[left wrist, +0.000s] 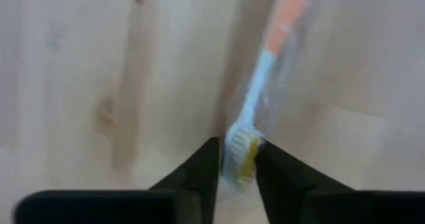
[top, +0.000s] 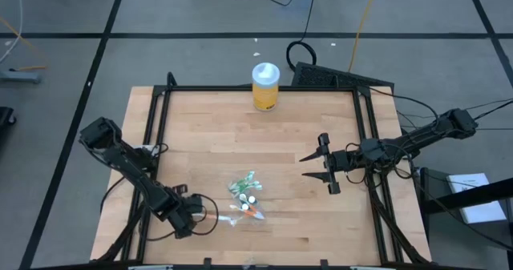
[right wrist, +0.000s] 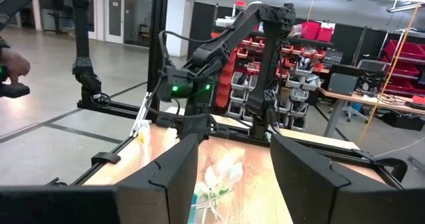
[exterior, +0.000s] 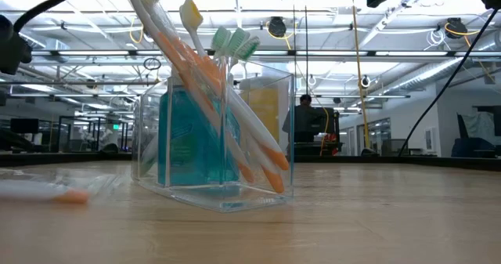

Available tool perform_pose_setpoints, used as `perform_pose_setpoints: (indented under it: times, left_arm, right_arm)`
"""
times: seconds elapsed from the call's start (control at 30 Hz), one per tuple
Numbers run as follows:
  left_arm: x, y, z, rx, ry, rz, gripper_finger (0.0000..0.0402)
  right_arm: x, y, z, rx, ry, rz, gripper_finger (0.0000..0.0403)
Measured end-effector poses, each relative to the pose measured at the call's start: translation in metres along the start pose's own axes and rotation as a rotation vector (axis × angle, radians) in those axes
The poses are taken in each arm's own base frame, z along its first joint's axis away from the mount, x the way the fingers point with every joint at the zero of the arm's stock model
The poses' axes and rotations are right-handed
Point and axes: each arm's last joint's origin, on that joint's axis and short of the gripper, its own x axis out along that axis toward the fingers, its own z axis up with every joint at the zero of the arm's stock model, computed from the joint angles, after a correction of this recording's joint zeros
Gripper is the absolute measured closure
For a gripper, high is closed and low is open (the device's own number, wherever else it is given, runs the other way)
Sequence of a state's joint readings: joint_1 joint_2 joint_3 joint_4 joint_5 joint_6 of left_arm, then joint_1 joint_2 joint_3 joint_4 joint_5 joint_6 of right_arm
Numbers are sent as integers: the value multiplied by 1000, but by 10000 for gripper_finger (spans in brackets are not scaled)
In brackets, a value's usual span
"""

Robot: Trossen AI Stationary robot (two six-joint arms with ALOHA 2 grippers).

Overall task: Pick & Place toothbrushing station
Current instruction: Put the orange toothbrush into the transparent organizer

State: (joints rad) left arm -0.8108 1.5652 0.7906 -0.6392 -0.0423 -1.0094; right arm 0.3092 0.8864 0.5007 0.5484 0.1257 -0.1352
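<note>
From the high view, the toothbrushing station stands on the table near its front edge, well apart from the yellow jar at the back edge; a loose toothbrush lies just beside the station on its near side, its brush end reaching toward the left gripper, which sits low at that end; the right gripper hovers to the other side of the station with its jaws standing wide and nothing between them.

The low view shows the station upright on the table, several toothbrushes leaning in it and a blue-green tube inside; the loose toothbrush lies flat on the wood beside it, so the station is not yet complete.

In the left wrist view the left gripper has its two fingers drawn narrow around the bristle head of the toothbrush; whether they already press on it cannot be told, and the brush looks to be lying on the table.

The right wrist view looks past the wide, empty right gripper toward the station.

Judged from this, the pick of the last brush is only starting; lifting it and setting it in the station remain.
</note>
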Motion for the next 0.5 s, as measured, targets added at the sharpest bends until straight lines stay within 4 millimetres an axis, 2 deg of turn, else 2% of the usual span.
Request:
perform_pose_setpoints:
  times: [0.17, 0.27, 0.37, 0.5]
  left_arm:
    - [-17, 1, -1, -88, 69, -116, 364]
    - [-31, 3, -2, -172, 75, -179, 387]
    - [-48, 5, -4, -236, 49, -243, 385]
    - [-72, 12, -8, -293, -9, -312, 363]
  right_arm:
    - [0, 0, 0, 0, 0, 0, 222]
    - [0, 0, 0, 0, 0, 0, 222]
    - [0, 0, 0, 0, 0, 0, 222]
    - [0, 0, 0, 0, 0, 0, 222]
